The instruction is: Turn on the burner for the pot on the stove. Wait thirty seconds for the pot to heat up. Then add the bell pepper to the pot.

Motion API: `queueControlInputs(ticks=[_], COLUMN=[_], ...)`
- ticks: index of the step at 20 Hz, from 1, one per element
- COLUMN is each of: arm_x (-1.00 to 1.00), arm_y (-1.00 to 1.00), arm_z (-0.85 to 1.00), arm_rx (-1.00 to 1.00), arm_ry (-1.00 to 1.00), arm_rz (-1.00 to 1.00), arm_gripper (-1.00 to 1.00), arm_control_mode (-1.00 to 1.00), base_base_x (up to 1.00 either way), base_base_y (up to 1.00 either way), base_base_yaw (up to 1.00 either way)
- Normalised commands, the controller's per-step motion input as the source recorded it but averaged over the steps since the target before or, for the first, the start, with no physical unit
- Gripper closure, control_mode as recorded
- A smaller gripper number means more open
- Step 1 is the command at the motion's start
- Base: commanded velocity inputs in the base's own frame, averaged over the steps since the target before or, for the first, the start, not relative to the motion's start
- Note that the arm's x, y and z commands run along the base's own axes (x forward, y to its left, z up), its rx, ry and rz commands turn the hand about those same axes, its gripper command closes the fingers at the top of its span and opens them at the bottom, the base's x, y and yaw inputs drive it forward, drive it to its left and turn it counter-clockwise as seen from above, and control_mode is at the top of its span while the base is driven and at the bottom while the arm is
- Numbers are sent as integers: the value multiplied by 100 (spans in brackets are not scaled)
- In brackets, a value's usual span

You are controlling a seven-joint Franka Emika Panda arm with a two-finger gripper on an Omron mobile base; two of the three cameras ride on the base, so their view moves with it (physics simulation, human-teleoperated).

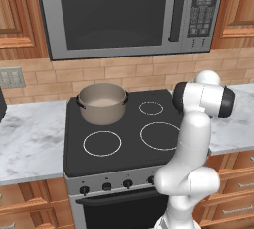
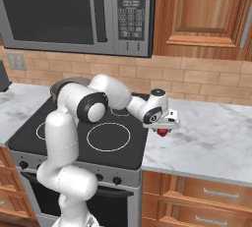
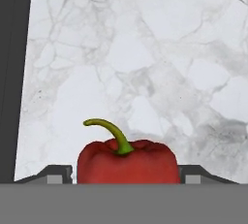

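Observation:
The bell pepper [image 3: 128, 162], glossy red with a curved green stem, sits on the marble counter [image 3: 145, 72] just right of the stove [image 2: 108, 137]. My gripper [image 3: 127, 174] hangs low over it, a fingertip [image 3: 58, 173] on each side, and a thin gap still shows on the left. From the right base view, the gripper [image 2: 165, 128] covers all but a red patch of the pepper [image 2: 162, 132]. The pot [image 1: 102, 103] stands on the back left burner of the stove [image 1: 124, 134], empty and far to my left.
A steel microwave [image 1: 124, 10] hangs above the cooktop. A row of black knobs [image 1: 106, 187] lines the stove front. Marble counter [image 1: 30, 139] extends on both sides, with a brick wall behind and wooden drawers [image 2: 197, 191] below.

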Motion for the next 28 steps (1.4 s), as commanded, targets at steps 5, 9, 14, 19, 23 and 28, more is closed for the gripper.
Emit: queueControlInputs(ticks=[5,9,14,19,23,28], arm_x=[1,0,0,-25,-35,-64], arm_y=[0,0,0,0,0,0], arm_z=[-8,0,0,29,48,34], arm_rx=[0,0,0,2,7,6], arm_ry=[0,0,0,5,9,4], arm_rz=[0,1,-1,-4,-6,-2], arm_gripper=[100,100,100,100,100,100], arm_control_mode=[-100,-100,-100,-100,-100,-100], base_base_x=[0,0,0,0,0,0], base_base_y=[0,0,0,0,0,0], base_base_yaw=[0,0,0,0,0,0])
